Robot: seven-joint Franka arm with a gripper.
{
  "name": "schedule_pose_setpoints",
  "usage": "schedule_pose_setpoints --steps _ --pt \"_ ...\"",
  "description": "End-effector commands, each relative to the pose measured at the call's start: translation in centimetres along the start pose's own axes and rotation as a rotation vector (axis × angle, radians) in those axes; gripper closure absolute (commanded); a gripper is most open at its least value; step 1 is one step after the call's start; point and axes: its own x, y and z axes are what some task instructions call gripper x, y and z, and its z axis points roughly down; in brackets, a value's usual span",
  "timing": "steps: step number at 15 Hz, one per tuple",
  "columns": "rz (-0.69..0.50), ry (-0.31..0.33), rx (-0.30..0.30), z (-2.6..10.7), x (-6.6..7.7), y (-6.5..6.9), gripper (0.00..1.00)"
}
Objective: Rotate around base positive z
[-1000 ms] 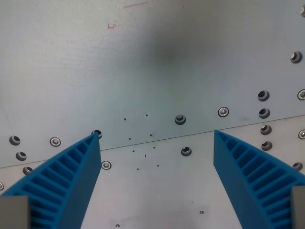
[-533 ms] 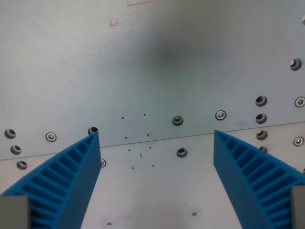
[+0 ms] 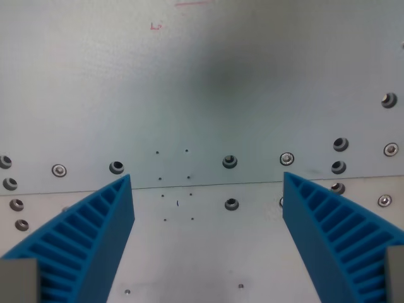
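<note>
Wrist view: blue fingers [image 3: 95, 243] spread wide, nothing between, metal plate [image 3: 208, 95] below

- The whole scene shifts in the wrist view, so the camera itself turns; the things on the pale grey metal table plate [image 3: 208, 82] do not move on their own.
- The thin dark seam between the two plates [image 3: 208, 184] now runs almost level across the picture, where it slanted up to the wrist view's right before.
- The small red pen mark [image 3: 156, 26] sits further toward the wrist view's right and higher.
- The round screw holes [image 3: 230, 161] drift toward the wrist view's left.
</note>
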Motion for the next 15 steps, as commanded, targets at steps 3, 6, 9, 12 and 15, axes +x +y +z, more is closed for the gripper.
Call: schedule_pose_setpoints --steps 3,6,9,12,15 --pt "-0.181 0.007 -0.004 -0.26 -0.05 0.05 0.0" --pt "-0.221 0.007 -0.005 -0.26 -0.05 0.05 0.0" --pt "-0.261 0.007 -0.005 -0.26 -0.05 0.05 0.0" --pt "-0.301 0.007 -0.006 -0.26 -0.05 0.05 0.0" --pt "-0.341 0.007 -0.007 -0.26 -0.05 0.05 0.0"
